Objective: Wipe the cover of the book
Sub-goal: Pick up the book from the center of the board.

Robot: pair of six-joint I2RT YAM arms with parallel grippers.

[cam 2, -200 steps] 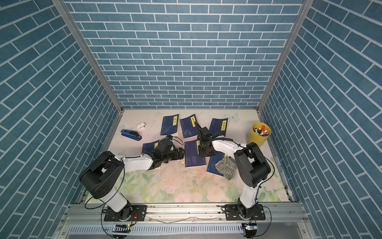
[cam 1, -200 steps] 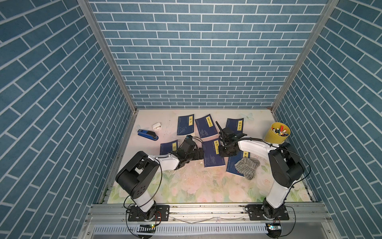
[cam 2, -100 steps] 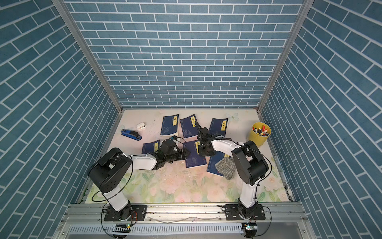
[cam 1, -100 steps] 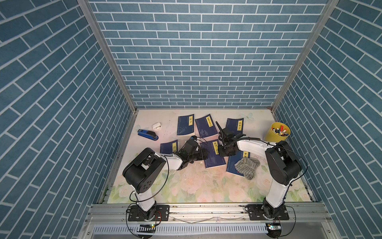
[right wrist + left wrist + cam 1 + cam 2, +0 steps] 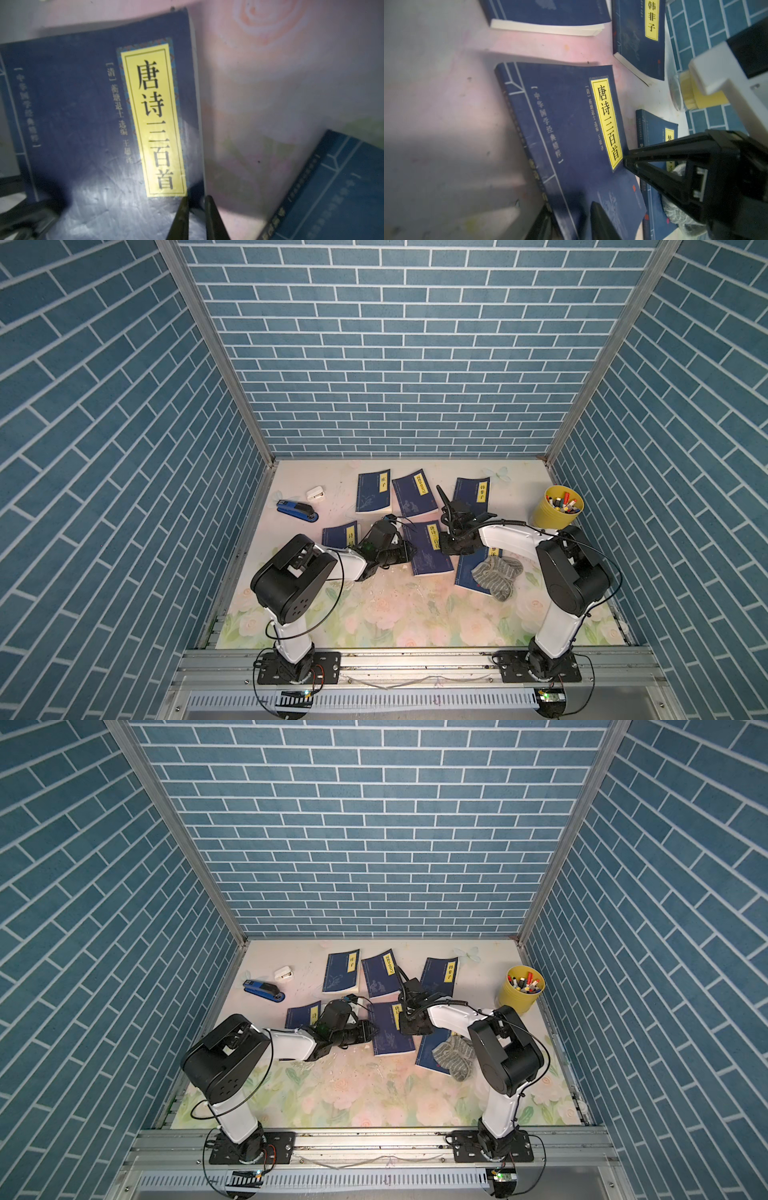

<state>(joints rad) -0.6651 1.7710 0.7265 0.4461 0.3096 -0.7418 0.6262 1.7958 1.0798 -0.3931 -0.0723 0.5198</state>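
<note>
Book (image 5: 430,549) lies mid-table between both claws. Left claw (image 5: 569,207), at its 9 o'clock, straddles the spine corner, one finger on the cover; whether it clamps, I cannot tell. Right claw (image 5: 196,203), at 3 o'clock, has its fingers nearly together, tips at the page edge. Cloth (image 5: 496,574) lies on another book (image 5: 465,577) at 4 o'clock. More books (image 5: 413,499) crowd 12 o'clock. Cup (image 5: 552,518) stands at 2, stapler (image 5: 297,510) at 10.

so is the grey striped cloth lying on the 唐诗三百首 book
No, in a top view the grey striped cloth lies on another blue book beside the 唐诗三百首 book.
</note>
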